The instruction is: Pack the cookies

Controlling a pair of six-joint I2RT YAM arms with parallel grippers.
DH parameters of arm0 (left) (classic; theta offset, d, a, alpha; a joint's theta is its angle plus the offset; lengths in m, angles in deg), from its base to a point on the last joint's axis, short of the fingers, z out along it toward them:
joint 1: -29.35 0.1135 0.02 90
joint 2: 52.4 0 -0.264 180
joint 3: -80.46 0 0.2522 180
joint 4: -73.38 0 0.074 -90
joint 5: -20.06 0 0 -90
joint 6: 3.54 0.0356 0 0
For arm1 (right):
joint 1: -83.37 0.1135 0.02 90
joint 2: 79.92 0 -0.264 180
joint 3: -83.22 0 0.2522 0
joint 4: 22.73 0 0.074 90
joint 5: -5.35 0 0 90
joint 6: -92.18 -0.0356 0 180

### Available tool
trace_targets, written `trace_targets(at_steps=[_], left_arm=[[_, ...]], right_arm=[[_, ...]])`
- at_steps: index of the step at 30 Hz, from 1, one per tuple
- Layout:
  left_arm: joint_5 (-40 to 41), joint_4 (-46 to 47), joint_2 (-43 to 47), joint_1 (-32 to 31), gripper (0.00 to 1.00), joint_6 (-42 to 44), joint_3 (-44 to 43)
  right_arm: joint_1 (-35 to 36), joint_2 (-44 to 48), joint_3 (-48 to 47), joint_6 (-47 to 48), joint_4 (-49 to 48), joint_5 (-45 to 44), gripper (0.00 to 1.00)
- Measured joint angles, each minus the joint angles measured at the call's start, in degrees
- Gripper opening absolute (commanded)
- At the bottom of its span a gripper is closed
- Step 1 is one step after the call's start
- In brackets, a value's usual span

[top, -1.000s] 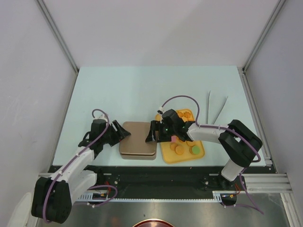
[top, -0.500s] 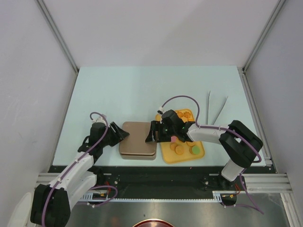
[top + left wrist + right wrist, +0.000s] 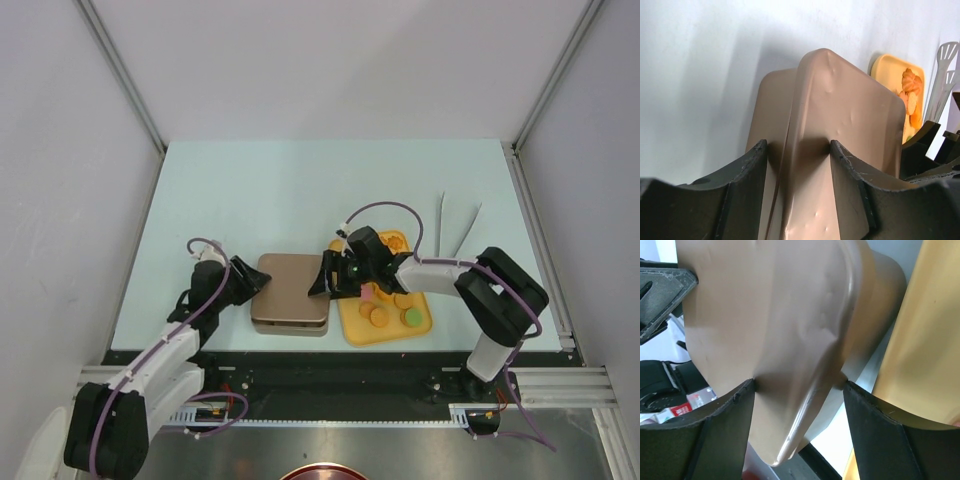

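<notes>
A brown rounded-square lid point(image 3: 292, 285) sits tilted over the brown tin point(image 3: 290, 327) at the table's near middle. My left gripper point(image 3: 250, 281) is shut on the lid's left edge; in its wrist view point(image 3: 797, 150) the rim runs between the jaws. My right gripper point(image 3: 324, 282) is shut on the lid's right edge point(image 3: 765, 315), with the tin point(image 3: 880, 295) below. The cookies point(image 3: 380, 316), orange with a green one point(image 3: 410, 317) and a pink one point(image 3: 367, 294), lie on a yellow tray point(image 3: 350, 322) right of the tin. Some show in the left wrist view point(image 3: 910, 90).
Pale tongs point(image 3: 458, 228) lie on the table right of the tray, and show in the left wrist view point(image 3: 942, 75). The yellow tray's side point(image 3: 925, 340) is close beside my right gripper. White walls close in the table on three sides.
The lid has shifted slightly away from the near edge, held at both sides. Both grippers have moved a little with it.
</notes>
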Motion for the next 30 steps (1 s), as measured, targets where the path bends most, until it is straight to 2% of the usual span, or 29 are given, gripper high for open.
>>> trace_targets(at_steps=[4,7,8,11,14,16,20,23,24,27,30], left_arm=[[0.85,2.91,-2.56,0.02,0.49,-0.11,-0.13],[1.44,3.98,-3.58,0.02,0.54,-0.11,-0.44],[1.53,3.93,-3.61,0.02,0.59,-0.09,-0.55],[1.66,2.49,-2.8,-0.02,0.67,-0.15,-0.7],[1.66,-0.72,-0.66,-0.31,0.7,-0.33,-0.81],[1.73,-2.78,0.72,-0.33,0.71,-0.04,-0.81],[1.7,-4.9,1.22,-0.33,0.72,0.13,-1.22],[1.66,-5.51,1.22,-0.35,0.72,0.15,-1.57],[1.66,-5.68,1.22,-0.35,0.72,0.15,-1.64],[1.62,-5.97,1.22,-0.35,0.72,0.15,-1.79],[1.57,-6.23,1.22,-0.35,0.72,0.17,-1.9]], right_arm=[[-1.49,-1.49,-0.85,0.02,-0.42,2.84,0.48],[-1.99,-2.25,-1.75,0.11,0.02,3.82,0.46],[-2.01,-2.27,-1.86,0.2,0.24,3.87,0.45],[-1.88,-2.23,-2.14,0.59,0.81,3.69,0.41],[-1.01,-2.01,-2.47,1.51,1.07,2.4,0.37],[-0.22,-1.73,-2.56,2.03,1.14,1.18,0.29],[0.94,-0.94,-2.6,2.8,1.44,-1.03,0.29],[1.53,-0.35,-2.6,3.06,1.95,-2.4,0.4],[1.73,-0.15,-2.58,3.13,2.1,-2.84,0.5],[2.23,0.46,-2.43,3.32,2.36,-3.96,0.65],[2.75,1.09,-2.36,3.67,2.78,-5.2,0.72]])
